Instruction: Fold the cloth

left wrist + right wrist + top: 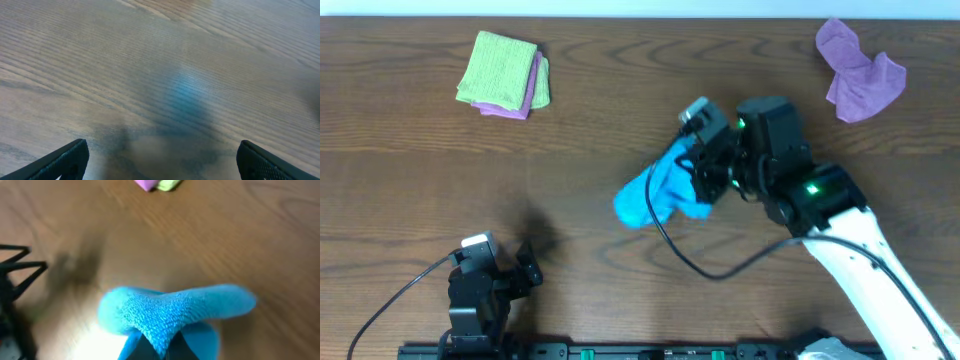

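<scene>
Sky-blue terry cloth point(655, 195) is held up in the air roughly over mid-table, a bit right of centre, all bunched up into a lump rather than lying flat. One end of it is pulled up toward the right gripper point(703, 170), and the rest hangs down-left above the dark brown wooden table point(420, 180). In the right wrist view the sky-blue terry cloth point(170, 312) fills the lower middle. A ridge of fabric is pinched right at the bottom between the dark fingers, so the right gripper is clamped on the cloth. The fingers themselves are mostly hidden by fabric and the view is pretty blurry.

The left gripper point(525, 268) is down at the near-left edge of the table, well apart from the cloth. Its wrist camera shows the two black fingers point(65, 160) spread wide over bare wood with nothing between them, plus a fuzzy blue reflection on the tabletop.

Other stuff: a folded lime-green cloth stacked on a folded lilac cloth point(500, 72) at the far left. A crumpled lilac-purple cloth point(860, 72) is at the far right.
</scene>
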